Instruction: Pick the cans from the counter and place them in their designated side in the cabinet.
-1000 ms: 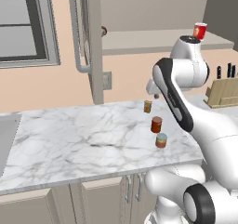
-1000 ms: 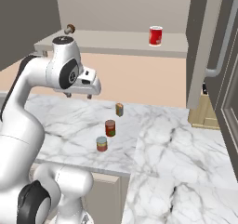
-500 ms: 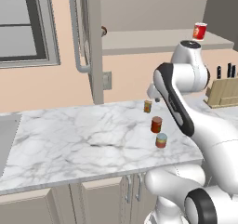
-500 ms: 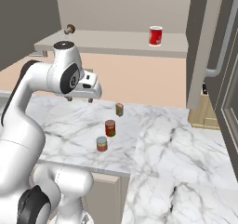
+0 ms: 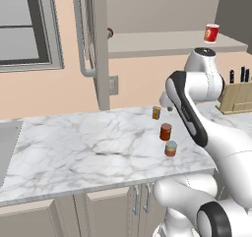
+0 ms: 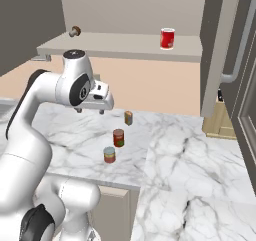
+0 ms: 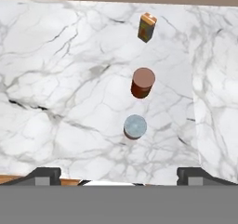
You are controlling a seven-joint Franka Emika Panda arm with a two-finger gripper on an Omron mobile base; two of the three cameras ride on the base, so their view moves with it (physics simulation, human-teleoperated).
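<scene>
My claw (image 7: 119,174) spread above veined marble counter (image 7: 60,102); smooth dark red can (image 7: 142,82) at twelve o'clock.

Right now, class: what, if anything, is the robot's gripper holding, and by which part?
Nothing is held. The gripper hangs open above the counter, with the dark red can and the teal-topped can standing free below it.

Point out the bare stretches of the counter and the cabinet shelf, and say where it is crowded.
The counter is bare from the sink edge to the three small items. The cabinet shelf is free between the knob-like item and the bright red can. Crowded: the small box, dark red can and teal-topped can in a row.
</scene>
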